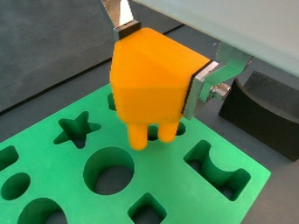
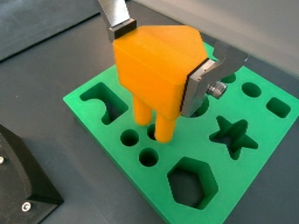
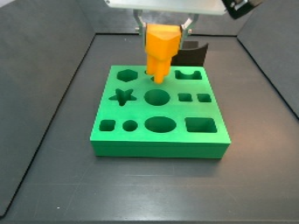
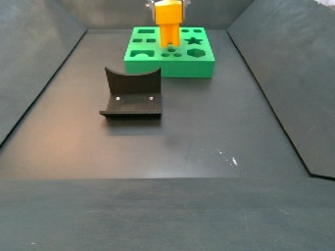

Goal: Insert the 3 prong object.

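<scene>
My gripper (image 1: 163, 59) is shut on the 3 prong object (image 1: 152, 79), a bright orange block with prongs pointing down. It shows in both wrist views (image 2: 158, 74) and both side views (image 3: 160, 48) (image 4: 167, 20). The silver fingers (image 2: 201, 80) clamp its two sides. It hangs upright over the green slab (image 3: 176, 144) with shaped holes. The prong tips (image 2: 159, 127) are still above the slab's top surface near small round holes (image 2: 149, 157); they have not gone in yet.
The dark fixture (image 4: 131, 96) stands on the floor in front of the slab, also seen in a wrist view (image 1: 263, 114). The slab has star (image 3: 122, 97), round (image 3: 158, 97) and hexagon holes (image 2: 191, 184). Dark walls enclose the floor.
</scene>
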